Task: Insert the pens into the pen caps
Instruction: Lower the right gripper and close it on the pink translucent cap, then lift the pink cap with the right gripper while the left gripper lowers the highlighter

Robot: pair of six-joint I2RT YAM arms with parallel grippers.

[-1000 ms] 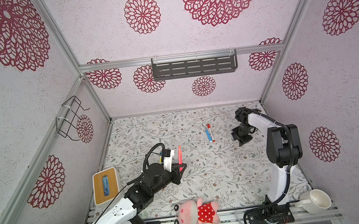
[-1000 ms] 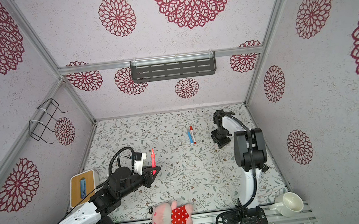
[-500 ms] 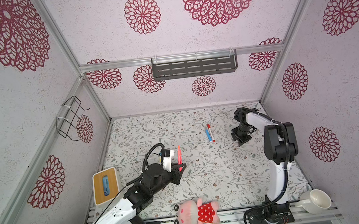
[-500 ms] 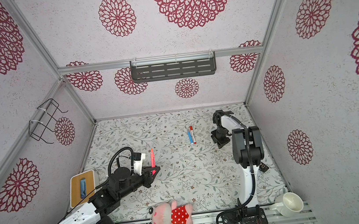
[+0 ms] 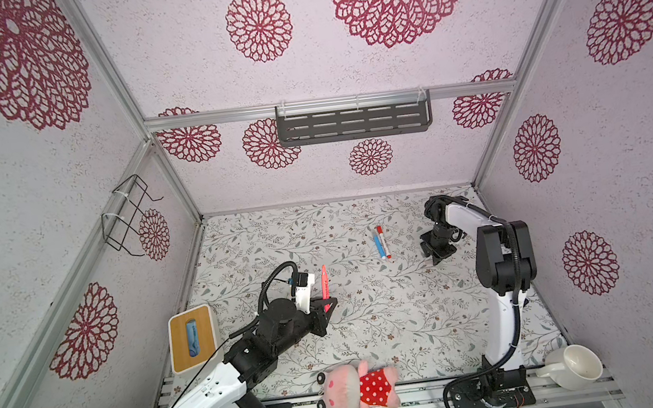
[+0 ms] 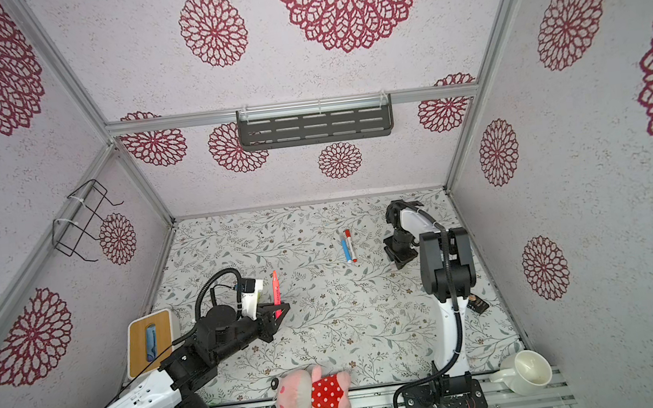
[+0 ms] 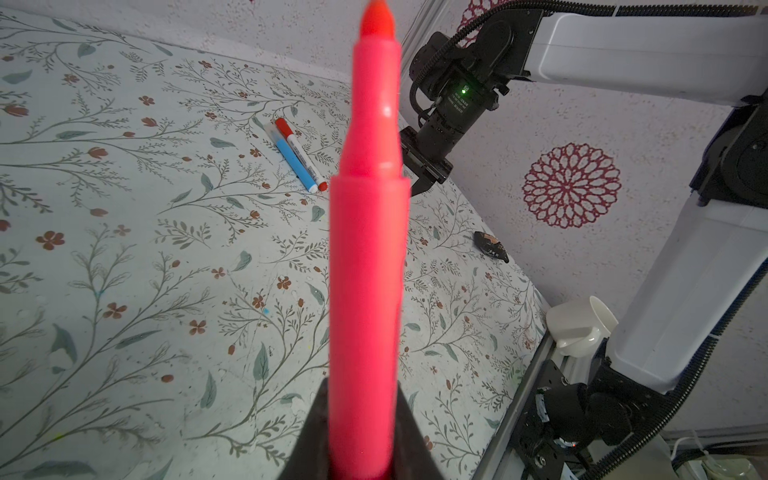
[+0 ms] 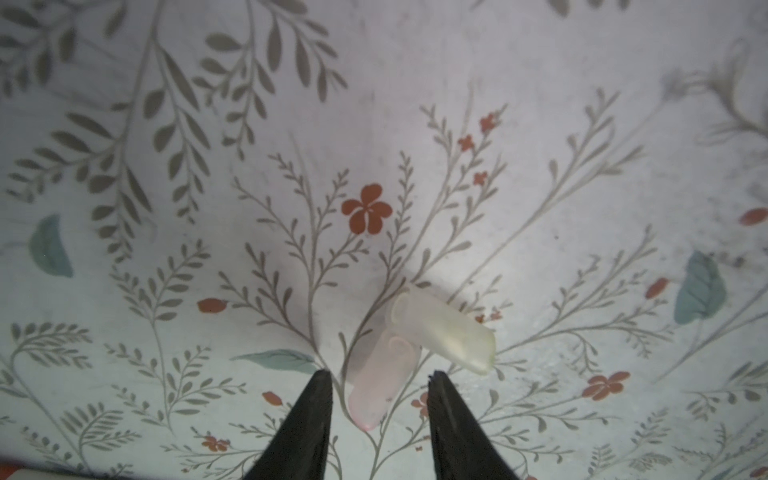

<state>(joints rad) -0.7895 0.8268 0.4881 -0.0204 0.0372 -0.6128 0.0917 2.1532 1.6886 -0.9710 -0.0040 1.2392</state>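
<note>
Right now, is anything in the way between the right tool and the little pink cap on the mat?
No, nothing visible. In the right wrist view the pink cap lies on the mat between the open jaws of the right tool. A pale yellow cap touches its far end, but outside the gap.

Stretching forward with the left gripper, squeezed tight. Pointing down with the right gripper, jaws apart.
</note>
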